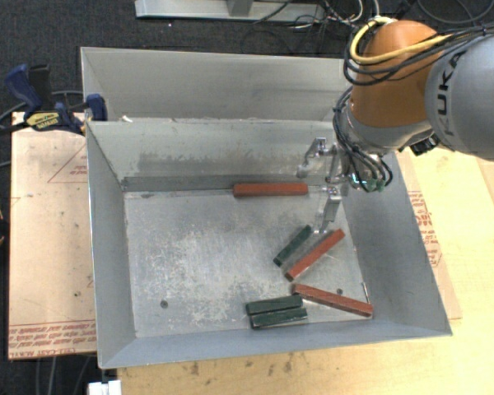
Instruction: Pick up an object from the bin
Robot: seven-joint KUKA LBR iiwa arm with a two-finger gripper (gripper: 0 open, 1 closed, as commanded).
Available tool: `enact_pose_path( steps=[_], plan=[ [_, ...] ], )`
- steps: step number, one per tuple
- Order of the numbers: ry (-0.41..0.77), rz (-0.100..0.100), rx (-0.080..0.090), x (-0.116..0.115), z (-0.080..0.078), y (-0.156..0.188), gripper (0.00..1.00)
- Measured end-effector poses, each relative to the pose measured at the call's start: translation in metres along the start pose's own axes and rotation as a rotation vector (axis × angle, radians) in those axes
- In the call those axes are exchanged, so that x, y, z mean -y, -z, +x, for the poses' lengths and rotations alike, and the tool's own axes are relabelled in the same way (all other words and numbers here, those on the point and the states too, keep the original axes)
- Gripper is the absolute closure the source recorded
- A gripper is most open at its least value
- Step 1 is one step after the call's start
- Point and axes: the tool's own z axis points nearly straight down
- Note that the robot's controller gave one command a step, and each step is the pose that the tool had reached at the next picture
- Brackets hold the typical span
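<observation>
The grey sheet-metal bin (pixel 107 245) has sloping walls and a flat, scuffed floor. The silver arm (pixel 469 97), with its rounded orange wrist cover (pixel 395 81), enters from the right above the bin's right-hand wall. The claw (pixel 328 219) points down over the right half of the floor, directly at the upper end of a slanted red-brown rectangular bar (pixel 317 254). Contact cannot be confirmed, and whether the claw is released or clenched cannot be told.

A dark green rectangular bar (pixel 293 245) lies alongside that bar, to its left. A second red-brown bar (pixel 270 190) lies along the back wall, and a third (pixel 333 300) lies near the front right corner. A dark green block (pixel 276 311) lies at the front wall.
</observation>
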Motion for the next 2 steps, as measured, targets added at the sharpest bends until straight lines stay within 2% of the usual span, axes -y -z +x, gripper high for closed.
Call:
enact_pose_path(
  steps=[1,2],
  plan=[
    [0.001,0.001,0.008,0.000,-0.001,0.005,0.00],
    [0.085,0.001,0.012,0.010,0.011,-0.036,0.00]
  ],
)
